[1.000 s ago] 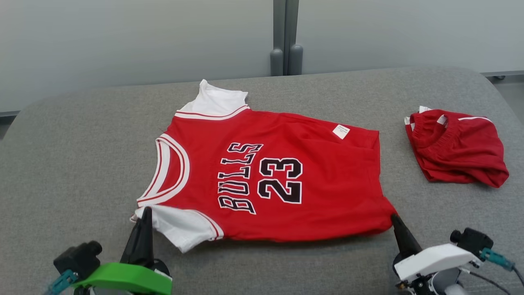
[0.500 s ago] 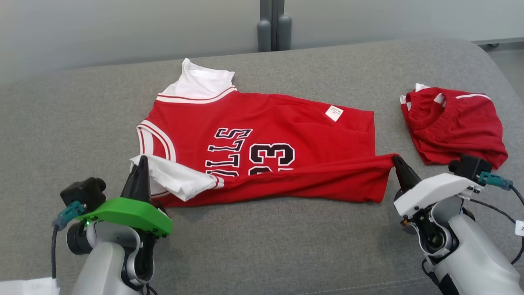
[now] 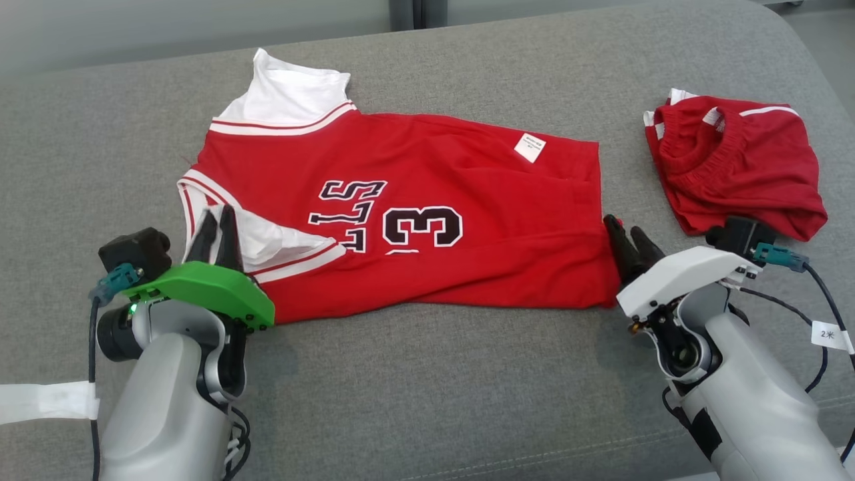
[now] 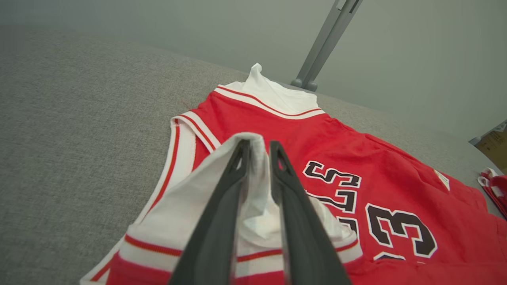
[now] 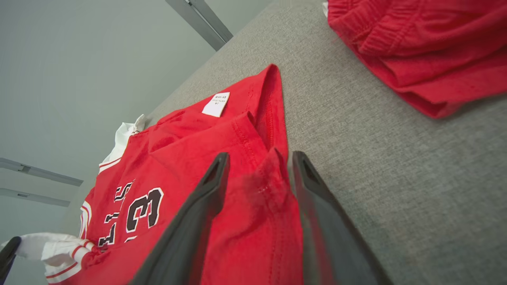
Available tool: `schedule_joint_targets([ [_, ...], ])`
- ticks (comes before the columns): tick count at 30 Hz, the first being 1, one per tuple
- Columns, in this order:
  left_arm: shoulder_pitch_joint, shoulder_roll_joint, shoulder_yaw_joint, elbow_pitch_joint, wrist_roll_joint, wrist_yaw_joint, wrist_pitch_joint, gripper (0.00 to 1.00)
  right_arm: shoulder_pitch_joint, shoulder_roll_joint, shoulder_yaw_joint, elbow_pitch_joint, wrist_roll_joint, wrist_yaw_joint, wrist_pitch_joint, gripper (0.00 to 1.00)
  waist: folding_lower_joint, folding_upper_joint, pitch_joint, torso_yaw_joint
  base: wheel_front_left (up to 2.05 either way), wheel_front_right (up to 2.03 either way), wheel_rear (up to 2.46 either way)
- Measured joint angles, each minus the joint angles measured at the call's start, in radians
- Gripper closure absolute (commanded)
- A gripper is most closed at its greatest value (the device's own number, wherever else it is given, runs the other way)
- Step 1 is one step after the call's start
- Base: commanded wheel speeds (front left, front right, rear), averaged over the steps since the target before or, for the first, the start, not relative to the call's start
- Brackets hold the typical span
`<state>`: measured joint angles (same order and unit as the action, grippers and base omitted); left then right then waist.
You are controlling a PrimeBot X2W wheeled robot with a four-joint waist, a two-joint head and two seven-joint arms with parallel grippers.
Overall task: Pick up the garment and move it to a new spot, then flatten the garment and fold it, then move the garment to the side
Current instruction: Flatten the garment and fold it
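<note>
A red Bulls jersey with white sleeves lies on the grey cushion, its near long edge folded over the lower half of the number. My left gripper stands at the folded white sleeve, fingers slightly parted with white fabric loose between them. Over at the jersey's hem corner, my right gripper has its fingers apart, and the red corner lies between them.
Crumpled red shorts lie on the cushion to the right of the jersey, close behind my right wrist. The grey cushion runs wide in front of the jersey. A wall with a grey post stands behind.
Both grippers carried the jersey's near edge away from me and over its front, making the fold. Their fingers, closed on the fabric before, now stand parted. The camera has tilted down.
</note>
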<state>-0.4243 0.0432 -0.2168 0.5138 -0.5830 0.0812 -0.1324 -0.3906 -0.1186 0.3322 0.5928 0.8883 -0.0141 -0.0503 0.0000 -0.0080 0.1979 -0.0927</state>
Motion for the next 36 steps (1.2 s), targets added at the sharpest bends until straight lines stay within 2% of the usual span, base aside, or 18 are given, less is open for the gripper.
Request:
schedule_joint_targets([
  [6, -0.047, -0.003, 0.038, 0.020, -0.017, 0.000, -0.063, 0.00, -0.013, -0.019, -0.025, -0.009, -0.002, 0.040, -0.066, 0.00, 0.0000, 0.0000, 0.006, -0.002, 0.00, 0.00, 0.00],
  [13, -0.031, -0.007, 0.061, 0.042, -0.074, -0.028, -0.087, 0.00, 0.018, -0.067, -0.072, -0.036, -0.011, 0.058, -0.161, 0.00, 0.0000, 0.0000, -0.020, 0.015, 0.00, 0.00, 0.00],
  [21, 0.095, -0.012, 0.090, 0.145, -0.148, -0.028, -0.059, 0.00, 0.113, -0.028, -0.070, -0.068, -0.011, 0.067, -0.175, 0.00, 0.0000, 0.0000, -0.054, 0.033, 0.00, 0.00, 0.00],
  [26, 0.102, -0.012, 0.107, 0.191, -0.156, -0.024, -0.044, 0.00, 0.135, 0.000, -0.044, -0.078, -0.016, 0.067, -0.178, 0.00, 0.0000, 0.0000, -0.053, 0.020, 0.00, 0.00, 0.00],
  [36, 0.095, -0.011, 0.151, 0.243, -0.187, -0.005, -0.036, 0.00, 0.167, 0.004, -0.029, -0.098, -0.027, 0.076, -0.179, 0.00, 0.0000, 0.0000, -0.029, -0.023, 0.00, 0.00, 0.00],
])
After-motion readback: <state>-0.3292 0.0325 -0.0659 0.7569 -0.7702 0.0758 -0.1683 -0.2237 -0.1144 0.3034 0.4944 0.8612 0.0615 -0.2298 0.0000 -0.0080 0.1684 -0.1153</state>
